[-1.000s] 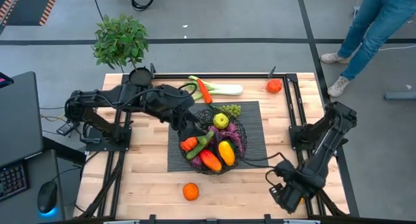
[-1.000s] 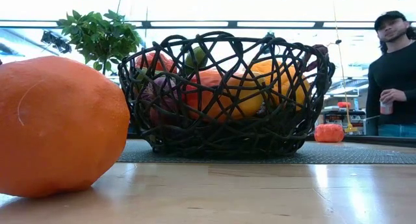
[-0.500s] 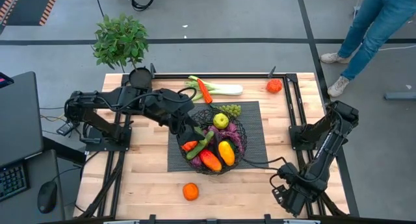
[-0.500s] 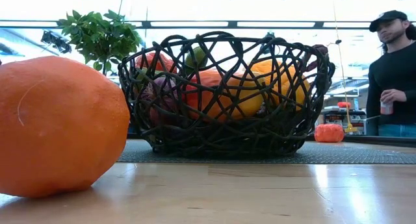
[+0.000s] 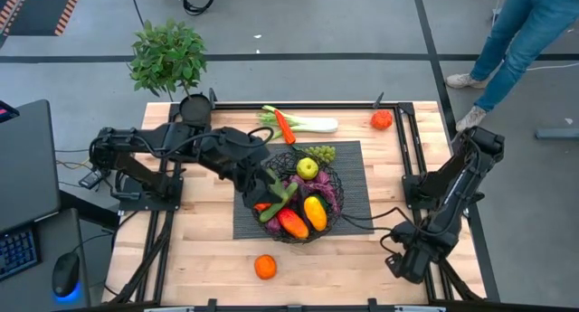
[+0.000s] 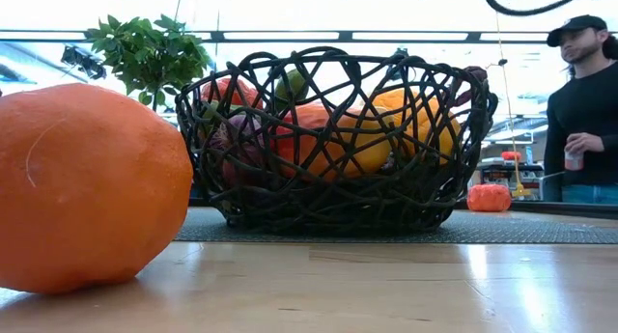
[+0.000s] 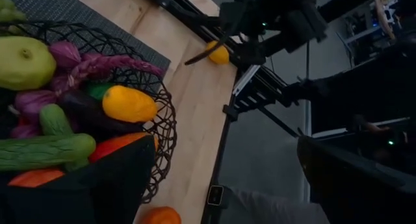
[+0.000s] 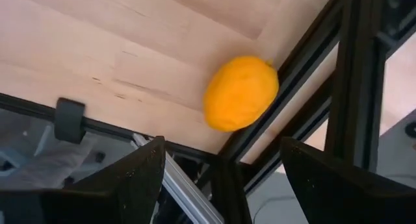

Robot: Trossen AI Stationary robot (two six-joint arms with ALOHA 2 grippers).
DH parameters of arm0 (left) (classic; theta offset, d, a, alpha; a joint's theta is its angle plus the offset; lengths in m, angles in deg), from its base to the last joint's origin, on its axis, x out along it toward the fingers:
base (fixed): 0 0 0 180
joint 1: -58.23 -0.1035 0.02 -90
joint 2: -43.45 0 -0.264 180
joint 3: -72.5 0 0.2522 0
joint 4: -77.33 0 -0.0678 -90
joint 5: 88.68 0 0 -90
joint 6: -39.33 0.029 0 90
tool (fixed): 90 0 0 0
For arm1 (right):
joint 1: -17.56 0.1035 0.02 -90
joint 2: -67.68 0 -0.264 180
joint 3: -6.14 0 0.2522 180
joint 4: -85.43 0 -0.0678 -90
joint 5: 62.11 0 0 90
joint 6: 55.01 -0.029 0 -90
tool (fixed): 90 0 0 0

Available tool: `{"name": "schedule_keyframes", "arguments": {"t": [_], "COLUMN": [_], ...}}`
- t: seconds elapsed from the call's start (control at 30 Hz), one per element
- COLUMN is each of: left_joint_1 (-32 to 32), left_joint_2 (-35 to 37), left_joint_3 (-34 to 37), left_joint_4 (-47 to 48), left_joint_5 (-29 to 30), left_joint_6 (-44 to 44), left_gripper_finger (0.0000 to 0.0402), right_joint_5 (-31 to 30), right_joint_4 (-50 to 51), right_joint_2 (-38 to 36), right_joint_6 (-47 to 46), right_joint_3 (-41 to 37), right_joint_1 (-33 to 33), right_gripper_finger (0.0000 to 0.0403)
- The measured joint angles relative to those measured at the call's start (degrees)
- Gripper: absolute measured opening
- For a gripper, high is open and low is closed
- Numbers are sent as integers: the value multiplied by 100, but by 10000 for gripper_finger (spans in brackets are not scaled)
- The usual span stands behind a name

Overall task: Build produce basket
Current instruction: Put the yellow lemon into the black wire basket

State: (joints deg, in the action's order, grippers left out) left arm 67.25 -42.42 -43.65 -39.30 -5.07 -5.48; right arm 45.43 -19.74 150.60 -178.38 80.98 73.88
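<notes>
Black wire basket [image 5: 303, 202] half hides its produce [image 5: 306, 211]; left end effector [image 5: 271, 187] gapes wide over its left rim. Right end effector [image 5: 406, 262], lower right, hovers wide, masking a lemon [image 8: 240, 92].

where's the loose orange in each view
High view: the orange lies on bare wood near the table's front edge, in front of the basket.
Low view: the orange fills the picture's left, close to the camera.
Left wrist view: only part of the orange shows, at the bottom edge.
Right wrist view: not in it.
Shared landmark: the basket, beside the orange wherever it shows.
</notes>
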Motion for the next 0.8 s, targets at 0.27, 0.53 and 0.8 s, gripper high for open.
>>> {"name": "schedule_keyframes", "arguments": {"t": [0.27, 0.53, 0.8], "left_joint_1": [108, 148, 148], "left_joint_2": [0, 0, 0], "left_joint_3": [2, 2, 2], "left_joint_4": [0, 2, 2], "left_joint_5": [12, 44, 105], "left_joint_6": [27, 42, 45], "left_gripper_finger": [382, 382, 382], "right_joint_5": [712, 1360, 935], "right_joint_4": [-1674, -1736, -1797], "right_joint_2": [-147, -147, -110], "right_joint_6": [96, 535, -61], "right_joint_3": [-943, -1393, -1438], "right_joint_1": [-59, -62, -173], "right_gripper_finger": [308, 308, 308]}}
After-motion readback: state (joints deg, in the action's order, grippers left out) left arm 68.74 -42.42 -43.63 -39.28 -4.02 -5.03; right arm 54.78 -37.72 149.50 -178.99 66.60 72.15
